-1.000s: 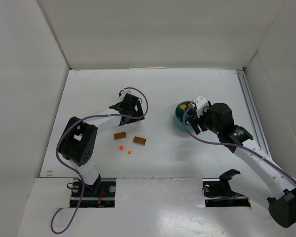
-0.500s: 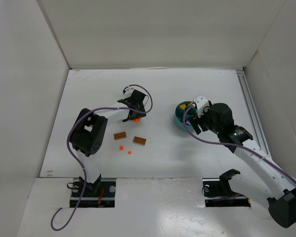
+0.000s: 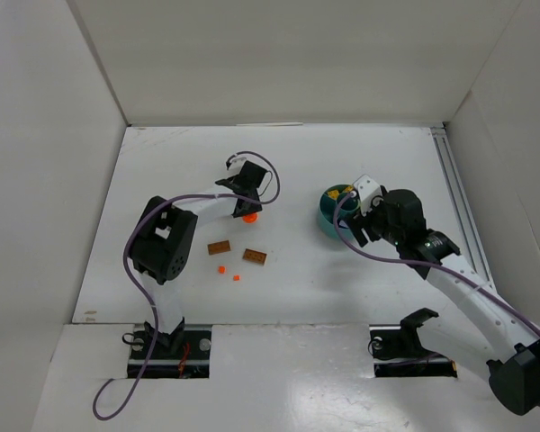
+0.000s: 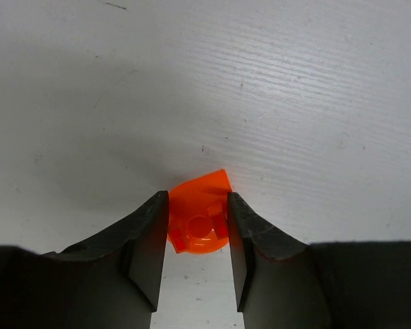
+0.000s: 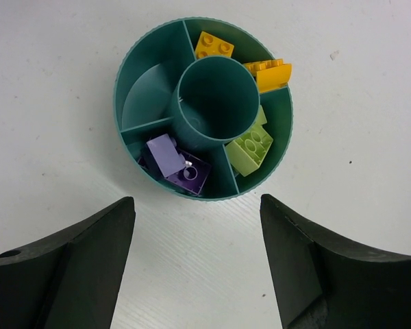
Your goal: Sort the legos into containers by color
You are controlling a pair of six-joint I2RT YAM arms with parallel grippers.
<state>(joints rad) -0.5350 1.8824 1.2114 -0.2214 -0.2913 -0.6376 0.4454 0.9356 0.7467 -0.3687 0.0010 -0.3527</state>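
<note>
Left claw [image 4: 197, 229] clamped on red-orange brick [image 4: 207, 192], low on the surface [image 4: 308, 96]. Teal tub [image 5: 125, 82] lies to its right, just ahead of the right claw [image 5: 197, 253], whose jaws stand apart.

Both arms [image 3: 468, 301] show white links, black joints, purple cables [image 3: 97, 400], apparently matte-black jaws.

The orange brick [image 4: 200, 216] is hidden at both sides by the fingers of the left end effector [image 4: 197, 205]. From above, the right end effector [image 3: 352, 210] covers part of the teal tub [image 3: 327, 217]. Left of the tub, two orange specks [image 3: 221, 269] are too small to tell their shape.
</note>
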